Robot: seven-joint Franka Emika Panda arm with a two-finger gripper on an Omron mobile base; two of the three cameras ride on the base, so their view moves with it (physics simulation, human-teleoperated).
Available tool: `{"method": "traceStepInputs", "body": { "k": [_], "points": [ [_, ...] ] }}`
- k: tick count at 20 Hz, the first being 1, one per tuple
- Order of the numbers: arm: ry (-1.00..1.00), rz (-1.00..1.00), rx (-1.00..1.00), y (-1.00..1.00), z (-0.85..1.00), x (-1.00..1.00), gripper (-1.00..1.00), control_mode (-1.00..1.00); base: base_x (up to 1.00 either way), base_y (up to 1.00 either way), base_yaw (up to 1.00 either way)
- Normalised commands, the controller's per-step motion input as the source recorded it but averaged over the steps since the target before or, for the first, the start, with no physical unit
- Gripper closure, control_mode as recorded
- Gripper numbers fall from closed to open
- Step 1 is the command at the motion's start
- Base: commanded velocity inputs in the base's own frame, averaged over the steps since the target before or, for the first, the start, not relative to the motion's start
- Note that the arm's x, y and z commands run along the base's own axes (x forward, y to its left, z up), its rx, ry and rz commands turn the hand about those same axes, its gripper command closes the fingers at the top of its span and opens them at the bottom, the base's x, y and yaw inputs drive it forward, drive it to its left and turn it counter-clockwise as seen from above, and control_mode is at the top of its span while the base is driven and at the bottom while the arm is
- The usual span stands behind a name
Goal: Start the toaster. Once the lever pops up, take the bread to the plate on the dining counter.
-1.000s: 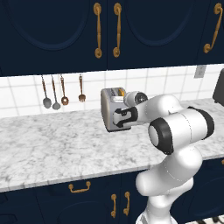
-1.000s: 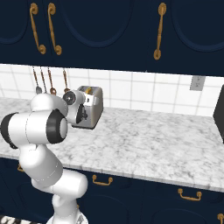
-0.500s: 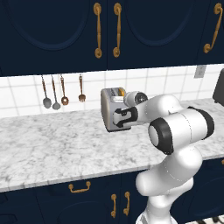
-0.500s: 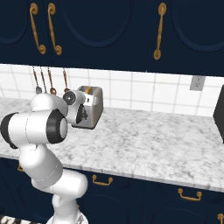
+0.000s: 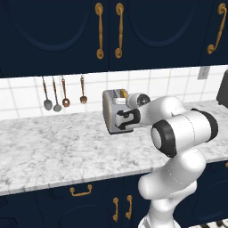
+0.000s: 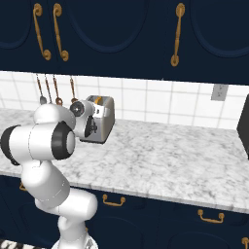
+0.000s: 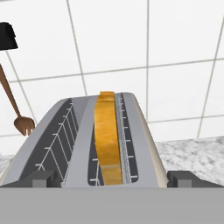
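Nothing has shifted over the last second: the gripper [image 7: 112, 178], jaws spread and empty, hangs just before the toaster [image 7: 144, 140], the bread [image 7: 108, 138] standing in the right of 2 slots ahead, likely awaiting the grab.

Desk [image 5: 53, 151]: white-grey veined marble top running the full width of both base views, navy cabinet fronts with gold handles [image 5: 81, 191] beneath it, white tiled wall along its back edge. Two things stand directly on it, a black appliance at the far right and the toaster [image 5: 115, 111], silver-grey and boxy, upright, set toward the back near the tiles. In the hand view a patch of the marble shows just beside the toaster on the right, meeting the foot of the tiles.
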Motion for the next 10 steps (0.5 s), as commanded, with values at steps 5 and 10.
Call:
{"method": "traceStepInputs", "body": {
  "k": [5,10],
  "points": [
    [0.00,0.00,0.00,0.00,0.00,0.00,-1.00,-1.00,0.00,0.00,0.00],
    [0.00,0.00,0.00,0.00,0.00,0.00,-1.00,-1.00,0.00,0.00,0.00]
  ]
}}
